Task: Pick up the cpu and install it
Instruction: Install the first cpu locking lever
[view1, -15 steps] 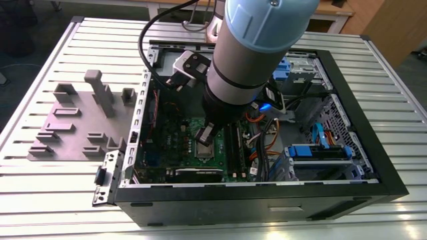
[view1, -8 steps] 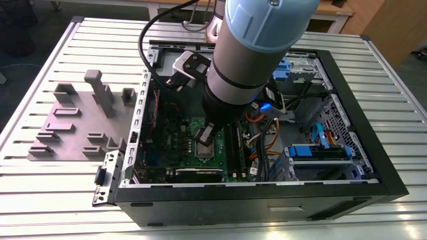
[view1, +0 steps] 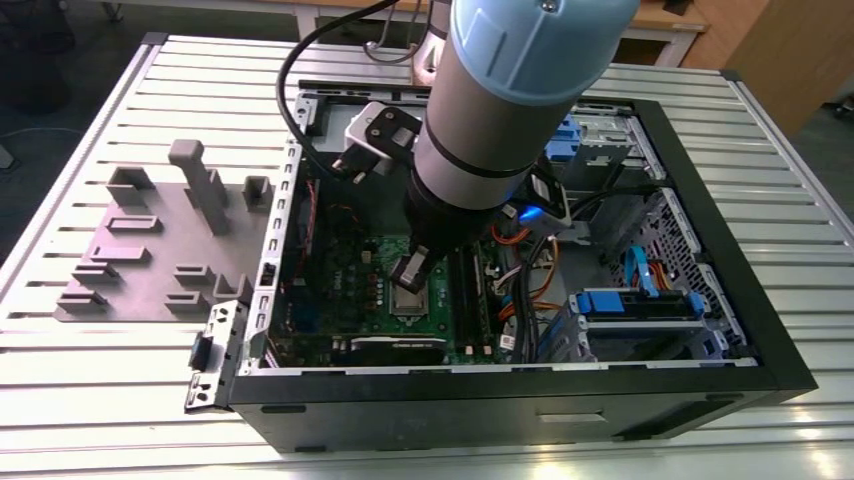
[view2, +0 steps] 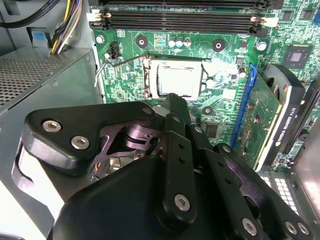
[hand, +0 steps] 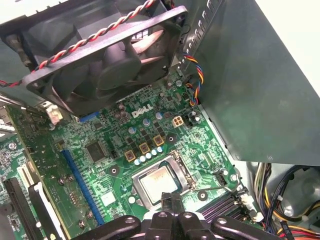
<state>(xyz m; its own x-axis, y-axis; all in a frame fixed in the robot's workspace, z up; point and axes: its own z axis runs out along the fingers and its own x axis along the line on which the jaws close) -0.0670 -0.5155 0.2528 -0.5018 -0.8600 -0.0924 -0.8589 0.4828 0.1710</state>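
The cpu (view2: 179, 80) is a silvery square lying flat in the socket of the green motherboard (view2: 125, 75), inside the open computer case (view1: 747, 330). It also shows in the first wrist view, cpu (hand: 155, 181), and in the exterior view as a pale square, cpu (view1: 411, 298). My gripper (view2: 173, 101) hangs just above the cpu's edge, fingers pressed together with nothing between them. In the first wrist view the gripper (hand: 171, 201) covers one edge of the cpu. The gripper (view1: 411, 272) points down into the case.
A grey blocky fixture (view1: 160, 240) sits on the slatted table at the exterior view's left. Inside the case are a black fan (hand: 105, 60), memory slots (view2: 180, 20), an expansion card (view2: 270, 115), blue drive brackets (view1: 634, 302) and loose cables (view1: 534, 290). The socket lever (view2: 102, 67) stands beside the socket.
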